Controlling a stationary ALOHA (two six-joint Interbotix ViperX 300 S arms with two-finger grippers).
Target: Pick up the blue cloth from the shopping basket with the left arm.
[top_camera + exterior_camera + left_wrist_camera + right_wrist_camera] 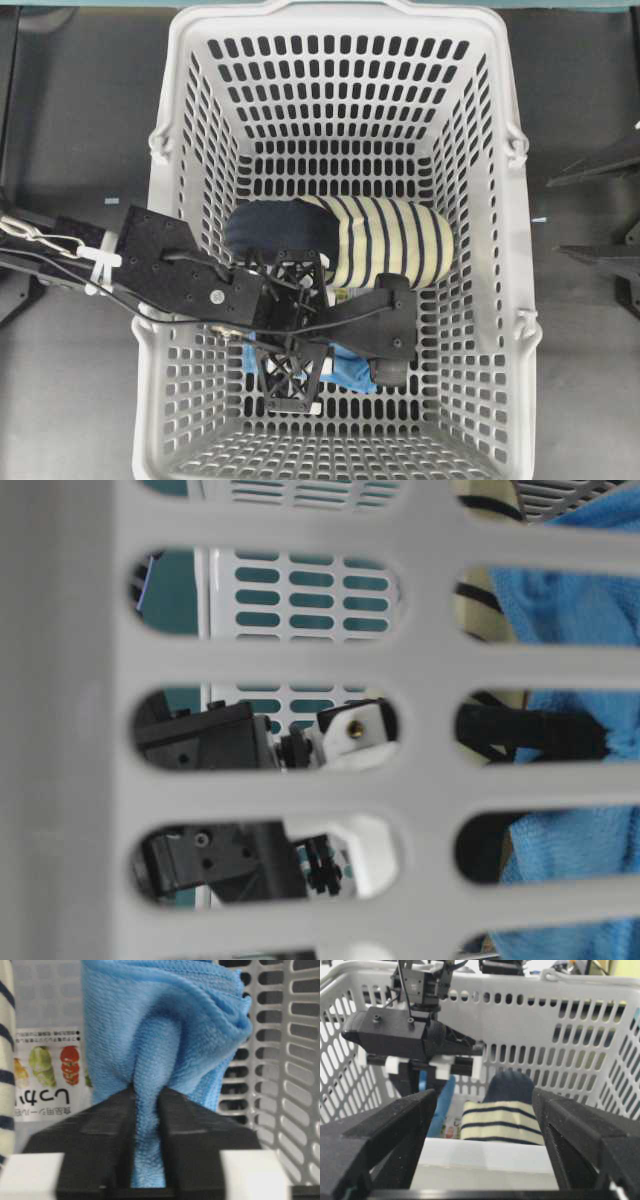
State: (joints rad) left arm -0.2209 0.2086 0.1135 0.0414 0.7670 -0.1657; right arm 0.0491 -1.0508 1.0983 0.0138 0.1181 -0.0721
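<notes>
Biggest worry here, I'd say, is the grip: the left claw [147,1110] is clenched on just a narrow pinched ridge of the blue cloth [165,1035], so if the fabric is slick or the lift is jerky, that fold could slide out from between the fingers and the cloth would drop back into the shopping basket [190,60]. Second thing, the loose cloth bunches out beyond the fingertips and hangs close to the slotted basket wall on one side, so a corner might snag in a slot on the way up. The navy and cream striped rolled garment [385,240] sits just beside the claw on the other side, and a label with vegetable pictures [47,1072] is just behind the cloth, so either could get brushed if the arm drifts sideways. As for position, the cloth is right between the fingers, pinched ridge running down the middle and most of it fanning out past the tips. The right claw [485,1125] is released, jaws wide, sitting outside the basket looking in.
</notes>
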